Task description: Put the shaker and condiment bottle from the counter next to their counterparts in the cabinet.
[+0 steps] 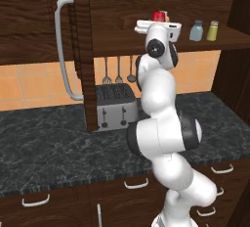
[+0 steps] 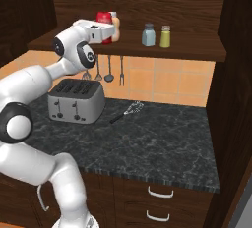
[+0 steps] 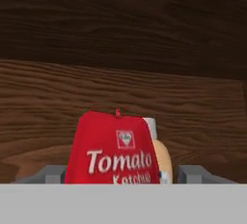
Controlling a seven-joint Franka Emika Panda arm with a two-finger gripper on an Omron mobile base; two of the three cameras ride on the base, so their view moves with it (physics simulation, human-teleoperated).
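- The white robot arm reaches up to the shelf of the dark brown wood wall cabinet (image 2: 197, 50).
- The two-finger gripper (image 3: 123, 177) is at the shelf, with the small bright red bottle (image 3: 113, 150) between its two grey fingers (image 3: 48, 175).
- The fingers sit wide open on both sides of the red bottle, so they are not closed on it.
- The red bottle has white words on it that say "Tomato Ketchup".
- In the right base view, the red bottle (image 2: 104, 19) is on the left part of the shelf.
- The peach-orange bottle with a white cap (image 3: 159, 158) is just behind the red bottle, very close to it.
- The small pale blue-grey shaker with a grey cap (image 2: 148, 35) stands on the shelf, further to the right.
- The small yellow-green shaker with a grey cap (image 2: 165, 36) stands just beside the blue-grey one.
- The cabinet door with the long grey bar handle (image 1: 61, 50) is open.
- Below, on the long black counter with grey marble lines (image 2: 162, 138), sits a silver toaster (image 2: 76, 100).
- A wire whisk (image 2: 129, 110) lies on the counter near the toaster.
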